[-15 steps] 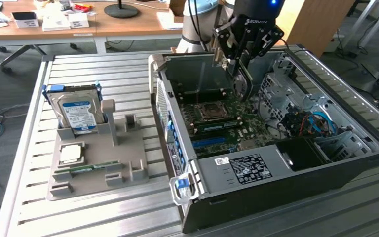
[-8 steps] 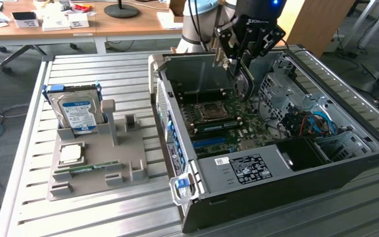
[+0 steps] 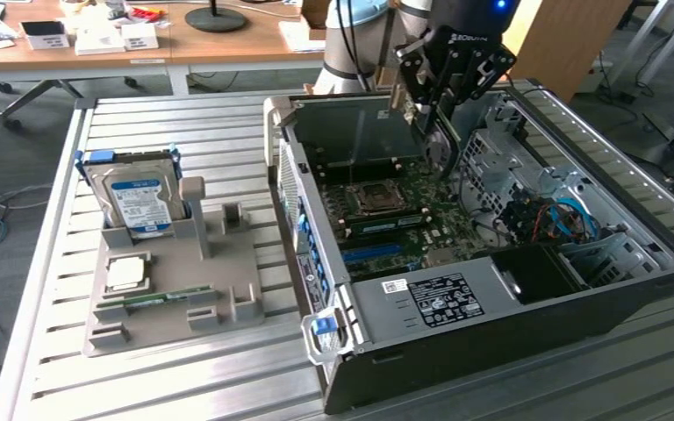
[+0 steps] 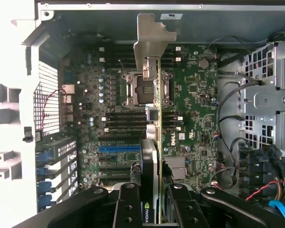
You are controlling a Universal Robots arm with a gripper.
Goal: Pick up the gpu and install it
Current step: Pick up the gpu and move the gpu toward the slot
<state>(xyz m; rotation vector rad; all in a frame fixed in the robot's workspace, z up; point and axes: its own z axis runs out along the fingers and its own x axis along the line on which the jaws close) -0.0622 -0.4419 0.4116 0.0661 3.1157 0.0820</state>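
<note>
Soft even daylight, sheen on ribbed silver metal tabletop [image 3: 173, 386], open black computer case [image 3: 618, 307] dim inside, its side wall [image 4: 9, 118] blown white.

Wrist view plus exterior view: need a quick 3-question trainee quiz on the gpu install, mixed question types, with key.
1. True or false: the gripper is clamped on the gpu, held edge-on over the motherboard inside the open computer case.
2. Which item stands upright in the grey holder at the exterior view's left? A) hard drive with blue label B) gpu C) power supply
3. Fill in: the silver metal ___ sits at the card's end farthest from the gripper.

Key: 1 true; 2 A; 3 bracket.
</note>
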